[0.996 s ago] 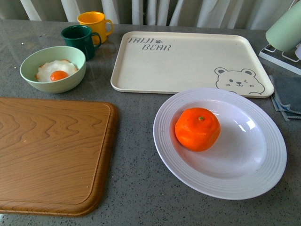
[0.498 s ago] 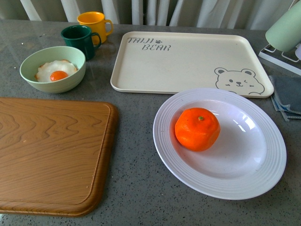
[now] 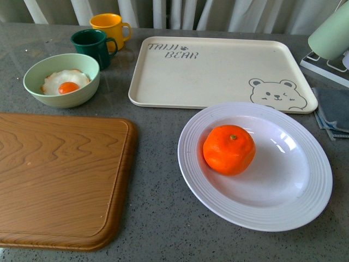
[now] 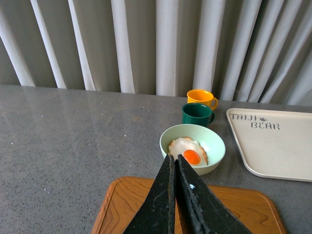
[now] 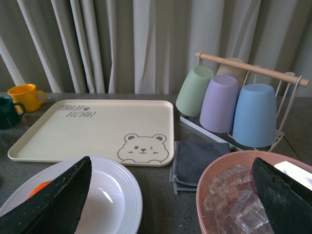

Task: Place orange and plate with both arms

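Observation:
The orange point(image 3: 229, 149) lies in the white ribbed plate point(image 3: 297, 204) on the grey table, right of centre in the front view. Neither arm shows in the front view. In the left wrist view my left gripper point(image 4: 174, 158) is shut and empty, above the wooden board point(image 4: 243, 209). In the right wrist view my right gripper point(image 5: 170, 170) is open and empty; the plate's rim point(image 5: 127, 200) and a sliver of the orange point(image 5: 38, 189) show beside one finger.
A wooden cutting board point(image 3: 60, 177) lies left of the plate. The cream bear tray point(image 3: 218, 73) lies behind it. A pale green bowl with a fried egg point(image 3: 61, 79), a green mug point(image 3: 92, 46) and a yellow mug point(image 3: 109, 27) stand far left. A pink bowl of ice point(image 5: 234, 195), a grey cloth point(image 5: 197, 161) and a cup rack point(image 5: 234, 102) are at right.

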`<control>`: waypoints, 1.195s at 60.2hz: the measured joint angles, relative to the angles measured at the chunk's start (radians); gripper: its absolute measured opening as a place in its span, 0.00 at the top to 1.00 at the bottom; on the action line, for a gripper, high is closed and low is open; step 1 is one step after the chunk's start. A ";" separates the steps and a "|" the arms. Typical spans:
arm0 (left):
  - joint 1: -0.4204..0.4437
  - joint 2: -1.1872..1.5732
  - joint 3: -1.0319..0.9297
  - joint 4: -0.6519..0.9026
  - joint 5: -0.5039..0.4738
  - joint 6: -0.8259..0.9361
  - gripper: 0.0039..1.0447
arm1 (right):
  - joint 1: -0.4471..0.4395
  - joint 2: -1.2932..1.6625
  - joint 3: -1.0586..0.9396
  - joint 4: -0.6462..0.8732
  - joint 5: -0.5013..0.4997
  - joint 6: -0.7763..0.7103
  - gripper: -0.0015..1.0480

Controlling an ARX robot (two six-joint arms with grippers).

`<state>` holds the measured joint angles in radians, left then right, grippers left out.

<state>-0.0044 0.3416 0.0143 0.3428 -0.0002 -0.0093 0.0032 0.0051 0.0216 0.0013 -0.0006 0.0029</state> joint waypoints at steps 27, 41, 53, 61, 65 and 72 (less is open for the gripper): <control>0.000 -0.147 0.000 -0.147 0.000 0.000 0.99 | 0.000 0.000 0.000 0.000 0.000 0.000 0.09; 0.000 -0.322 0.000 -0.336 0.001 0.000 0.99 | 0.000 0.000 0.000 0.000 0.000 0.000 0.09; 0.001 -0.325 0.000 -0.343 0.000 0.001 0.99 | 0.000 -0.001 0.000 0.000 0.000 0.000 0.09; 0.002 -0.326 0.000 -0.343 0.000 0.000 0.97 | 0.000 0.000 0.000 0.000 0.000 0.000 0.09; 0.002 -0.326 0.000 -0.343 0.000 0.000 0.83 | 0.000 0.000 0.000 0.000 0.000 0.000 0.09; 0.002 -0.326 0.000 -0.343 0.000 0.000 0.55 | 0.000 0.000 0.000 0.000 0.000 0.000 0.09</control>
<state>-0.0029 0.0158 0.0147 -0.0002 0.0002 -0.0090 0.0032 0.0048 0.0216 0.0013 -0.0002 0.0029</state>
